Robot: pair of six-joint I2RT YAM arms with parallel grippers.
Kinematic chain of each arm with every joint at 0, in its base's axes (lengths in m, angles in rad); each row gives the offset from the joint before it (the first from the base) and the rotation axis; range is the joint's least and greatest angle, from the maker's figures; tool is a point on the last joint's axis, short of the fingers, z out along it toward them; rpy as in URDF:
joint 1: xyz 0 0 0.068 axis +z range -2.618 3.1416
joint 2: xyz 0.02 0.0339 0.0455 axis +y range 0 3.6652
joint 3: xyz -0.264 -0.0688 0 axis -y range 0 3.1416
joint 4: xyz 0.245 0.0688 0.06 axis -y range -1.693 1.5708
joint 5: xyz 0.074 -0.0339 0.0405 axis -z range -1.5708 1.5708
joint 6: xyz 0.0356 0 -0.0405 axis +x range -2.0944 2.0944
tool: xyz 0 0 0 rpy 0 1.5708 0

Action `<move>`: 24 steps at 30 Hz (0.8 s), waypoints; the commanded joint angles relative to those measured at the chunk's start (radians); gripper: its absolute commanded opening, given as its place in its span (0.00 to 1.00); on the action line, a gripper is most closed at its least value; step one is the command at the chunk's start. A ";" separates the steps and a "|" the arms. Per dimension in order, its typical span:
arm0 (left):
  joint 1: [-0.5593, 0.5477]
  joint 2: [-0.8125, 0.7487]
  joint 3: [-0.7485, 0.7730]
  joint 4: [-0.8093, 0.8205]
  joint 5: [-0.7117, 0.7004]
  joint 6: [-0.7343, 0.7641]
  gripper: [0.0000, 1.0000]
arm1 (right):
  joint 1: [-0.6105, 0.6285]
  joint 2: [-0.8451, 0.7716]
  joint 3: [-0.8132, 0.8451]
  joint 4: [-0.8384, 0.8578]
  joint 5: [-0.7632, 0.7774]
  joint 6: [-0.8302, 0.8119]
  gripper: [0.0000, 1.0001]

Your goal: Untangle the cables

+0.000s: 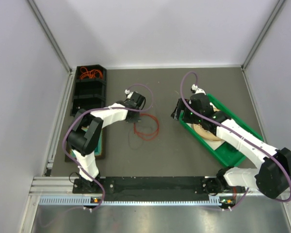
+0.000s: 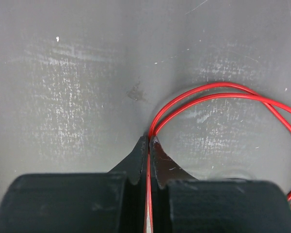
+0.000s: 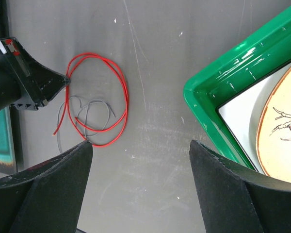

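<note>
- green tray (image 3: 208, 82): right half of worktop, slanting from near right toward centre; round tan plate (image 3: 281, 121) inside.
- right gripper (image 3: 140, 143): above tray's far left corner, claw wide, nothing between fingers.
- red cable (image 3: 121, 97): loose loops lying flat at worktop centre; thin grey cable (image 3: 98, 101) lying inside loops and crossing them.
- left gripper (image 2: 149, 138): at left side of loops, claw pinched tight on red cable strands.
- black bins (image 1: 89, 90): far left corner of worktop; orange cables (image 1: 90, 74) bundled in farthest compartment.
</note>
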 commanded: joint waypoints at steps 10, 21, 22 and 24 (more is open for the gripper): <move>0.005 -0.219 0.142 -0.151 0.017 0.049 0.00 | 0.012 -0.006 0.008 0.030 0.008 0.009 0.80; 0.006 -0.366 0.284 -0.173 0.000 0.074 0.00 | 0.012 -0.015 0.002 0.034 0.011 0.004 0.80; 0.010 -0.371 0.303 -0.179 -0.006 0.077 0.00 | 0.010 -0.015 0.001 0.037 0.008 0.004 0.80; 0.011 -0.388 0.355 -0.189 -0.009 0.082 0.00 | 0.012 -0.005 -0.002 0.043 0.001 0.004 0.80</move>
